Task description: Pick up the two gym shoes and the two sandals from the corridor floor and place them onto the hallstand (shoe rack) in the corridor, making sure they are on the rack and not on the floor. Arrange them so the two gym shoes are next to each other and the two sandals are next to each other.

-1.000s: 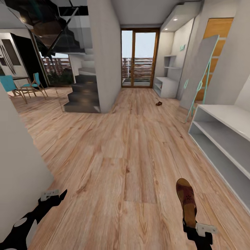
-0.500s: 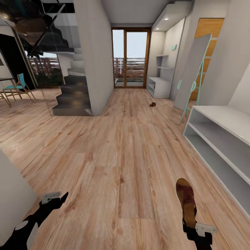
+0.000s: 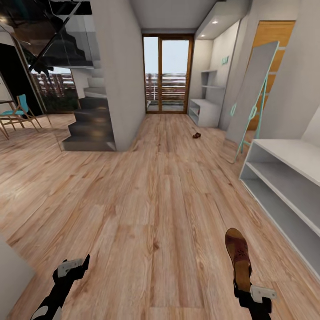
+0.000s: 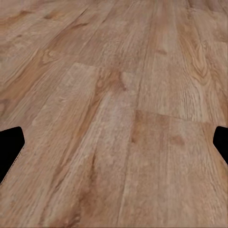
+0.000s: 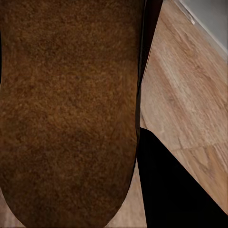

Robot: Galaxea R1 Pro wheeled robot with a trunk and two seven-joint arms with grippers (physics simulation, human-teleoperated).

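Note:
My right gripper (image 3: 243, 288) is shut on the heel end of a dark-brown sandal (image 3: 238, 257), which points forward above the wood-plank corridor floor (image 3: 160, 200) at the head view's lower right. Close up, its brown sole (image 5: 66, 109) sits beside one black finger (image 5: 175, 185). A second sandal (image 3: 196, 134) lies on the floor far down the corridor. Beyond it, against the right wall, stands the hallstand (image 3: 205, 110) with staggered wall shelves above. My left gripper (image 3: 71, 269) hangs open over bare planks at the lower left, its fingertips (image 4: 10, 147) spread wide. The gym shoes are out of view.
A plain low grey two-shelf bench (image 3: 289, 186) runs along the right wall close by. A tall mirror on a teal frame (image 3: 251, 95) leans past it. A pillar (image 3: 118, 75) and dark stairs (image 3: 89, 126) stand to the left, glass doors (image 3: 168, 73) at the corridor's end.
The view has swung right and moved forward, so the near left wall has slid mostly out of frame. The right gripper still holds the sandal the same way.

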